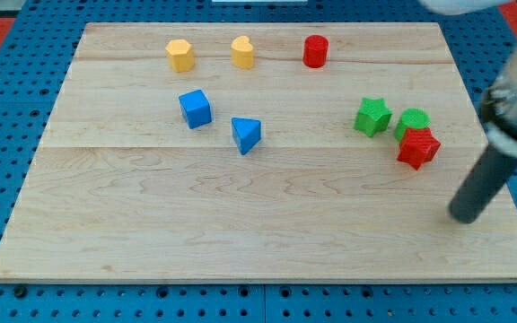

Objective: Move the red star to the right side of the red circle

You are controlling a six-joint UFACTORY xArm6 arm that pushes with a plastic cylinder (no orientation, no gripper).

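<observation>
Counting two red [418,147], yellow, blue, green blocks.

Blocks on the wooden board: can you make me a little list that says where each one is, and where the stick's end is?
red star: view's right, touching the green round block
green round block: just above the red star
green star: left of the green round block
red circle: near the view's top, far from the red star
yellow blocks: and, top, left of the red circle
blue cube: left of middle
blue triangle: right of the blue cube
my tip: lower right of the red star, not touching it
</observation>
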